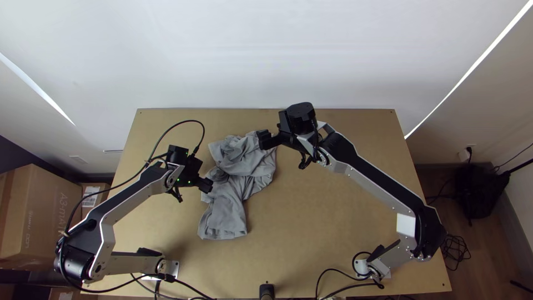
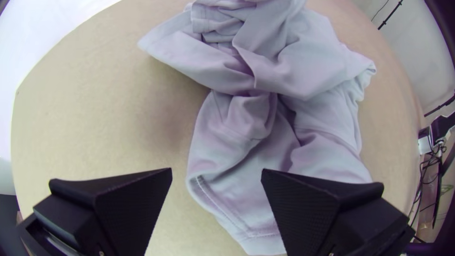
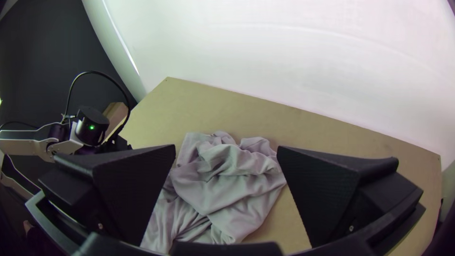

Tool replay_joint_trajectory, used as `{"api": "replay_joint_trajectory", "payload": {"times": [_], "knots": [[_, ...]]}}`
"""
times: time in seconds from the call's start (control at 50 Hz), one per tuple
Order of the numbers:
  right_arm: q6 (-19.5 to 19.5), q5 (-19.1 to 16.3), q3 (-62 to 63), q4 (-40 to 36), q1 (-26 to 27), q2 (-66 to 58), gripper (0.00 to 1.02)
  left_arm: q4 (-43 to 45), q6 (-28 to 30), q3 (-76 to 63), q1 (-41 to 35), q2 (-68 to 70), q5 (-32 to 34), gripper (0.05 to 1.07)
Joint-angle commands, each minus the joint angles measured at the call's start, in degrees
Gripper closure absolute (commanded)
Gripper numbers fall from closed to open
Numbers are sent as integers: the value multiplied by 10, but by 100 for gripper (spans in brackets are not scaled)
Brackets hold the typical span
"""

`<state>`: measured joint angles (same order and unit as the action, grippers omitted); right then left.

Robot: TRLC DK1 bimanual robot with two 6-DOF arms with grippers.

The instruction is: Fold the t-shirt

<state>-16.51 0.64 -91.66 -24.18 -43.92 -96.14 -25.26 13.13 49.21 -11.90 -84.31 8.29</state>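
T-shirt (image 1: 225,216): grey, lying on the wooden table (image 1: 327,222), bunched and creased; the part by the far side is heaped in loose folds, the part nearer the arms' bases is flatter, with a stitched hem seen in the left wrist view.
Left gripper (image 1: 207,185): at the shirt's left side in the top view, its tips over or just beside the cloth's edge.
Left jaws: wide apart, nothing between their pads; cloth and bare wood show through the gap.
Right gripper (image 1: 265,139): at the heaped part's upper right edge in the top view.
Right jaws: wide apart, gripping nothing; the heap shows beyond the gap.
Contact: cannot tell whether either gripper touches the cloth.
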Motion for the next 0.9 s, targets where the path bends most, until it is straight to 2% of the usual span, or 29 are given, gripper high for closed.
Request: {"api": "replay_joint_trajectory", "payload": {"times": [0.0,0.5,0.54,0.66,0.76,0.88], "knots": [[-15,4,3,-2,4,-16,4,11,8,21,-3,-17,0,17],[-14,4,-6,38,3,-35,4,28,-11,39,-43,-57,1,19],[-14,4,-14,38,3,-42,4,43,-14,33,-44,-59,1,29],[-11,5,-33,38,4,-67,4,101,-35,12,-46,-57,1,75],[-13,5,-42,38,4,-93,4,116,-45,6,-47,-61,1,103],[-14,5,-63,38,7,-135,4,115,-50,3,-44,-58,1,105]]}}
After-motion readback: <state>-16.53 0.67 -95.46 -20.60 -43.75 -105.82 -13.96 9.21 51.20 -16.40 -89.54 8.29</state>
